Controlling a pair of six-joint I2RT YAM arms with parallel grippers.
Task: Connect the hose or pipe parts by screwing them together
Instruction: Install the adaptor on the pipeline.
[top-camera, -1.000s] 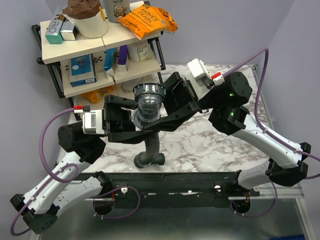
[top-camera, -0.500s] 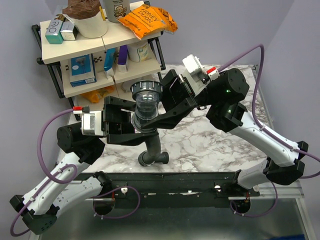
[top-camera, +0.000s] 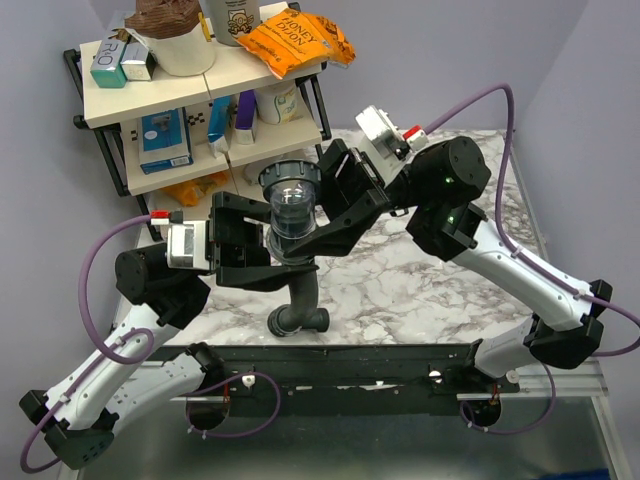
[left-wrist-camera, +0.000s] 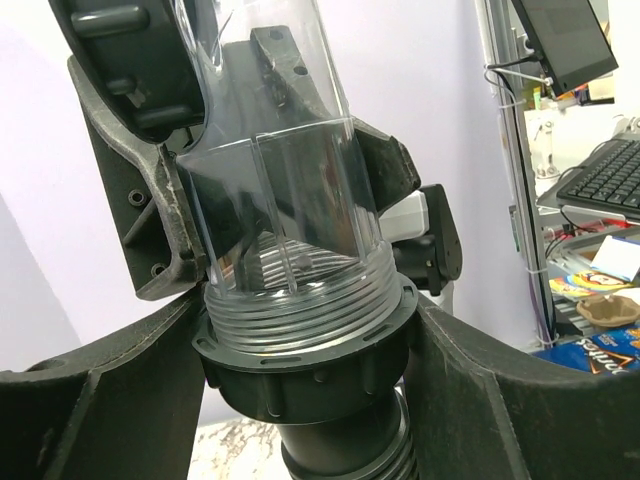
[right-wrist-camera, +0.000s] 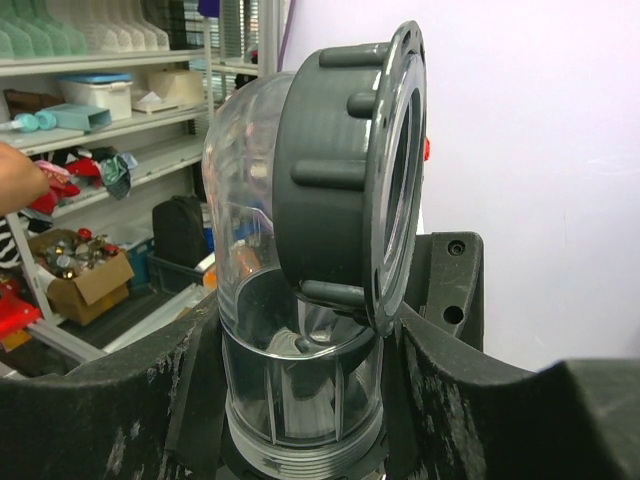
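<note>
Both grippers hold one assembly above the table. It is a clear rigid pipe fitting (top-camera: 292, 215) with a dark grey ribbed ring (top-camera: 290, 180) at its wide top mouth. Its threaded lower end (left-wrist-camera: 300, 315) sits in the black collar nut (left-wrist-camera: 305, 375) of a black ribbed hose (top-camera: 303, 290). The hose hangs down, and its lower end (top-camera: 298, 320) hangs free above the marble table. My left gripper (top-camera: 268, 250) is shut on the collar nut from both sides. My right gripper (top-camera: 322, 225) is shut on the clear body (right-wrist-camera: 300, 390), just below the grey ring (right-wrist-camera: 345, 170).
A two-tier shelf (top-camera: 150, 95) stands at the back left with boxes, a tub and an orange snack bag (top-camera: 295, 40). A black rail (top-camera: 330, 365) runs along the table's near edge. Purple cables (top-camera: 95, 290) loop beside both arms.
My right wrist has shifted slightly. The hose's lower end swung slightly in the air. The left gripper has stayed in place.
</note>
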